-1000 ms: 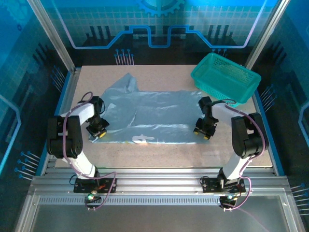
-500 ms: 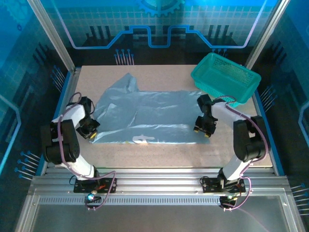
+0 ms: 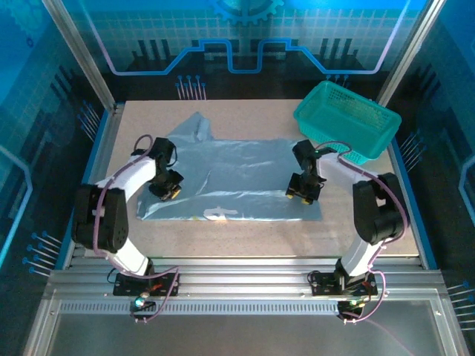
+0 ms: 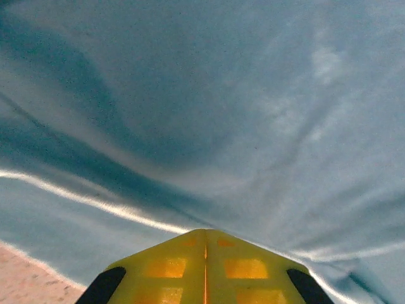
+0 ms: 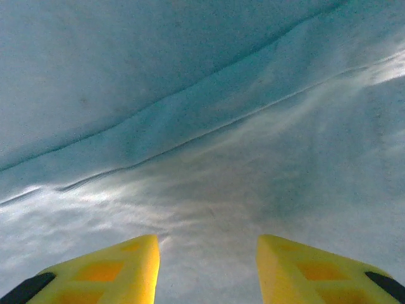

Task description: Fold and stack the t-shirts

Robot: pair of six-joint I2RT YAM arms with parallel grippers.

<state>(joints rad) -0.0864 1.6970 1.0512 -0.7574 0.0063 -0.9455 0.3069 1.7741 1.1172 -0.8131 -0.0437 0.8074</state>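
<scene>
One t-shirt (image 3: pixel 230 174) spread mid-frame on worktop (image 3: pixel 245 237), unfolded, nothing stacked; left hand (image 4: pixel 204 232) shut and empty above it, right hand (image 5: pixel 207 246) open.

— How did we hold our left black two-finger gripper (image 3: pixel 169 190)?
— Pointed down, arm bent at the elbow, its yellow fingers (image 4: pixel 171 266) pressed flat together.
— And our right black two-finger gripper (image 3: pixel 303 194)?
— Pointed down too, its yellow fingers (image 5: pixel 107 269) parted.

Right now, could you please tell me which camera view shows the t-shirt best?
The top external view: the whole t-shirt lies spread on the table, outline and one sleeve visible. Both wrist views give close-up patches of its creased fabric, too close to judge its shape.
</scene>
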